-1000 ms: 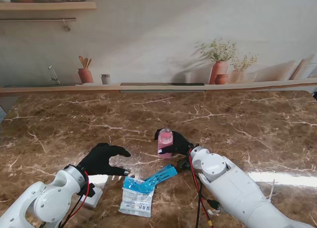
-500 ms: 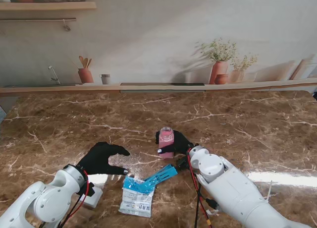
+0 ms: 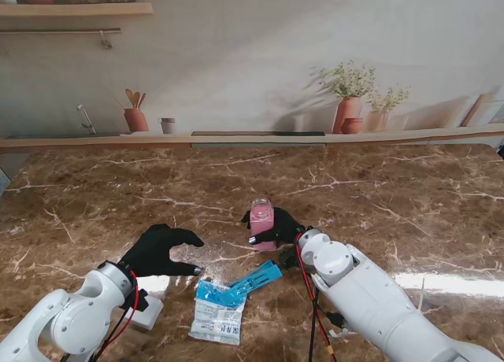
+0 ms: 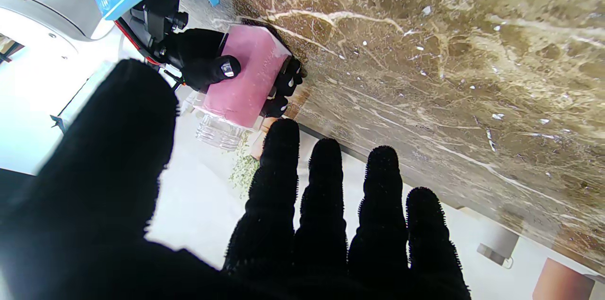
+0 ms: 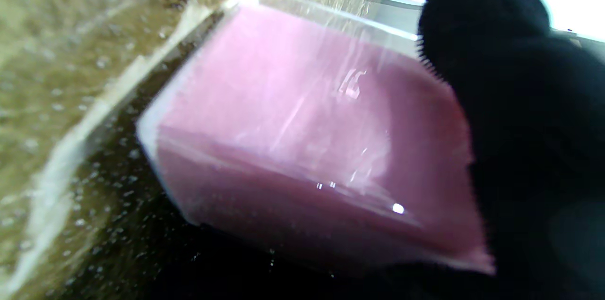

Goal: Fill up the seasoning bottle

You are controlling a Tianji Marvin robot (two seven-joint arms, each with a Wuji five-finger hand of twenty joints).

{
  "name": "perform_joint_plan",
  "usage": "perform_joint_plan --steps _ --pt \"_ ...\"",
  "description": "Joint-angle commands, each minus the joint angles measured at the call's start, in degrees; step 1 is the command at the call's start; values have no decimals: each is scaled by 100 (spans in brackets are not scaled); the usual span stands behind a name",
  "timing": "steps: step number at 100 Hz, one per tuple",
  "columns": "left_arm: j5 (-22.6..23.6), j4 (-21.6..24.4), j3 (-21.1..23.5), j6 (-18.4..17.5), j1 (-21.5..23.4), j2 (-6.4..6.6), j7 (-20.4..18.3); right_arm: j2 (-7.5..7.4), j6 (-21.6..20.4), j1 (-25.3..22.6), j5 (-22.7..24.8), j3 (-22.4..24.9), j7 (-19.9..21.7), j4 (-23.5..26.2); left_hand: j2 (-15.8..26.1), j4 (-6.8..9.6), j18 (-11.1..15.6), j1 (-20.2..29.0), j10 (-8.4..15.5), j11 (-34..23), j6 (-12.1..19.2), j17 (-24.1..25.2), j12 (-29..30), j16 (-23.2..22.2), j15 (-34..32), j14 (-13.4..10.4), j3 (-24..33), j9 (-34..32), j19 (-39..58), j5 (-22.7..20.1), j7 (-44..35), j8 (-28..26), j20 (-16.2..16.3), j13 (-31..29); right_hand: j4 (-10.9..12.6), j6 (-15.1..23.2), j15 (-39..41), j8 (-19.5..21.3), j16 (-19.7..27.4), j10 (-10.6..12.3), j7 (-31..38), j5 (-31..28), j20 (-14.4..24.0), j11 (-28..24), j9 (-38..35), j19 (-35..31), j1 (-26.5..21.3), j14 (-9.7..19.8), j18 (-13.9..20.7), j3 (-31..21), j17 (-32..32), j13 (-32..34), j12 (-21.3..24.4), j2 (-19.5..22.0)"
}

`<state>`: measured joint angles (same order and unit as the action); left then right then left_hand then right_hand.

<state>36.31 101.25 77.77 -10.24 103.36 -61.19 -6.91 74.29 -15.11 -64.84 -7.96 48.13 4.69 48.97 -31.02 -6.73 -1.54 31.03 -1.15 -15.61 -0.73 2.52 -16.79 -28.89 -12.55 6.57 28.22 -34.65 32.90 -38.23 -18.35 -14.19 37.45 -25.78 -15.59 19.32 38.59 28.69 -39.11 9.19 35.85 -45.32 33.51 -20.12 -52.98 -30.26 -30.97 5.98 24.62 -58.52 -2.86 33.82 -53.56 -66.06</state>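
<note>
Centrally on the tabletop (image 3: 378,189) stands the bottle (image 3: 262,223), pink-filled, right hand (image 3: 283,226) wrapped round it. At its 8 o'clock, the left hand (image 3: 161,250) hovers spread, empty; a packet (image 3: 219,315) lies at 7.

the stand view is evenly and softly lit and sharp throughout. the polished brown marble surface (image 3: 354,181) carries bright white glare patches near me, one on the right and one beside the left arm, and faint soft shadows lie under the arms. in the left wrist view the background is blown out to white, and the black-gloved left robot hand (image 4: 264,224) reads as a silhouette. the right wrist view is blurred: the clear square bottle of pink powder (image 5: 312,139) is out of focus, with small specular glints.
</note>
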Motion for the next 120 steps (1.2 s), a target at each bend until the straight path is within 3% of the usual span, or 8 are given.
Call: perform_joint_plan --steps 1,13,23,36,48,63,83,120 --pt "6 -27 -3 -18 38 -11 1 -17 207 -315 -4 -18 114 -15 140 166 151 -58 -36 51 120 25 57 46 88 -187 119 -81 -82 -98 -26 -56 75 85 -35 572 -69 708 151 -208 1726 -1143 401 -554 212 -960 -677 107 -2287 -917 -407 -585 119 2269" --pt "6 -14 10 -52 19 -4 -32 -125 379 -521 27 239 -65 500 169 162 -82 -46 -9 70 136 62 67 32 77 -68 94 -52 85 -78 -23 -57 174 100 102 466 -657 2119 666 -289 1267 -1082 694 -338 656 -1106 -949 24 -2299 -616 -456 -786 958 3009" --pt "41 17 41 -101 3 1 -45 -253 603 -748 147 543 -189 1058 187 166 -133 -52 4 81 148 83 71 7 57 -14 91 -46 76 -79 -28 -62 171 124 225 414 -1813 2810 1475 -415 1155 -949 842 19 842 -1172 -1126 -617 -2702 -282 -597 -528 2262 3530" --pt "46 42 51 -142 -31 0 -41 -378 819 -1043 305 948 -337 1719 202 167 -172 -44 21 91 158 91 74 -16 44 -19 83 -43 67 -76 -24 -64 175 135 320 439 -2501 3261 1901 -448 1191 -717 951 388 1074 -1343 -1271 -1227 -3415 126 -1131 58 2823 4022" --pt "50 35 24 -190 -92 3 -46 -456 855 -1271 490 1241 -479 2202 201 167 -201 -46 36 104 163 108 78 -26 49 -20 77 -39 50 -75 -25 -67 184 145 357 465 -2042 3433 1704 -531 1199 -547 1066 469 943 -2264 -1342 -1300 -3866 429 -2309 1354 3127 4279" --pt "75 51 22 -254 -177 18 -114 -573 852 -1539 806 1536 -506 2764 225 168 -248 -59 36 116 176 113 81 -40 49 1 67 -27 69 -57 -17 -69 235 146 312 431 -174 3267 665 -705 1191 -453 703 331 453 -4337 -1331 -887 -3806 467 -3480 3054 3441 4232" --pt "117 148 181 -400 -282 77 -432 -686 870 -1891 1304 1771 -567 3386 285 175 -699 -76 39 132 197 51 68 -176 -60 91 -3 -42 644 -34 2 -81 774 -16 270 182 2123 2695 240 -667 1295 -807 774 -206 -534 -5580 -1556 -360 -3396 -4 -3588 3118 2024 3733" --pt "166 209 608 -740 -622 407 -2167 -742 1138 -2484 2062 1949 -917 4090 -39 212 -927 -29 -1 171 115 -135 -65 -523 -244 140 209 479 1130 312 199 -9 915 -28 51 -200 3423 2814 -722 -477 1377 -1456 1167 -1345 -1180 -6194 -1860 56 -3074 -1225 -3653 3090 257 2842"
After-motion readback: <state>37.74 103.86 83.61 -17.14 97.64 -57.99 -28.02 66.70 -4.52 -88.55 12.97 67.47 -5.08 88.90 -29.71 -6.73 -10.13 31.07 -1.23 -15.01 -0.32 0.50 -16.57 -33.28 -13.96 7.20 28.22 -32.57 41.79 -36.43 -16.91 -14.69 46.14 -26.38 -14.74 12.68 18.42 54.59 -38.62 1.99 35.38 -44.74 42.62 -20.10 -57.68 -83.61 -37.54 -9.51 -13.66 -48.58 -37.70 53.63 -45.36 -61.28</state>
